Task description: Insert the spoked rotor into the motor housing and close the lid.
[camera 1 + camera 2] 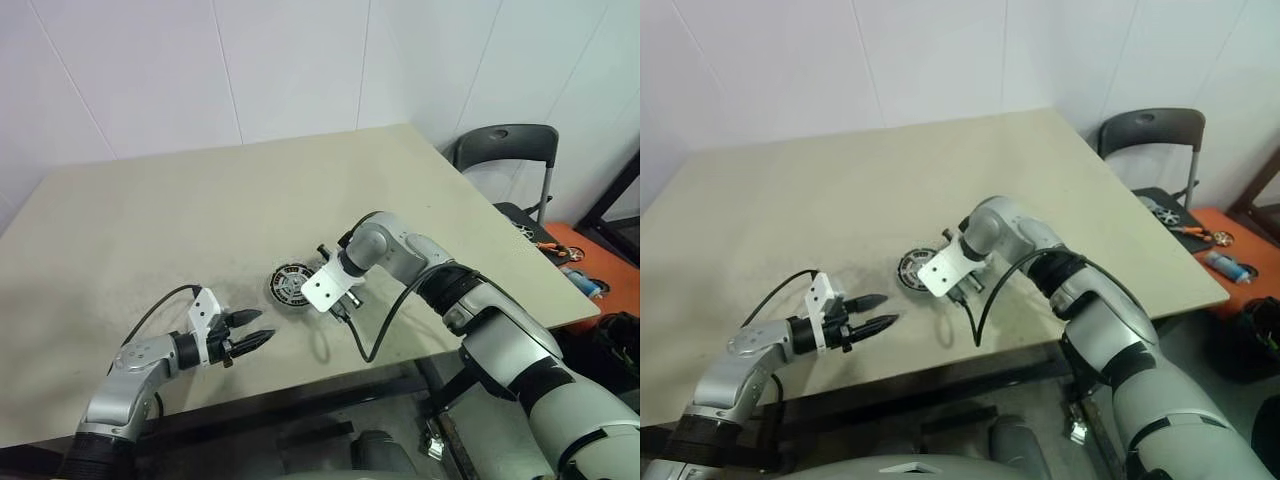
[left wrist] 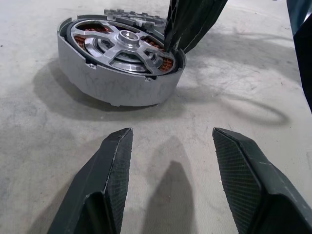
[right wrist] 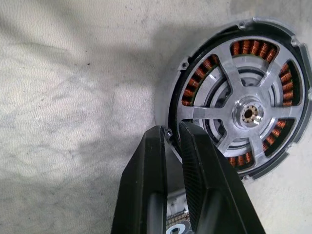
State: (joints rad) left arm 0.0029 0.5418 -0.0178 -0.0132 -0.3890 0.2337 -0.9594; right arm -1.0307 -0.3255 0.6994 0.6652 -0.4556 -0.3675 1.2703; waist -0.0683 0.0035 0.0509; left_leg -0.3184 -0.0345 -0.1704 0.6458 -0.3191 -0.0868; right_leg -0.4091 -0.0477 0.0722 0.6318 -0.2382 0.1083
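Copper windings showed between silver spokes, so I judged the rotor [image 3: 246,114] was already seated in the housing [image 2: 105,85], which sat on the beige desk [image 1: 150,215] near its front edge. My right claw [image 3: 171,139] came down steeply at the housing's rim, its two fingers nearly pressed together with the rim's edge in the thin gap between them; whether it truly pinched that edge, I couldn't tell. I took that pinch to be for nudging or steadying the housing. My left claw [image 2: 170,146] hovered low over the desk a little way short of the housing, fingers spread and empty, aimed at it as if waiting to help. Behind the housing, something grey and toothed peeked out, probably the lid [image 2: 131,14], off the housing.
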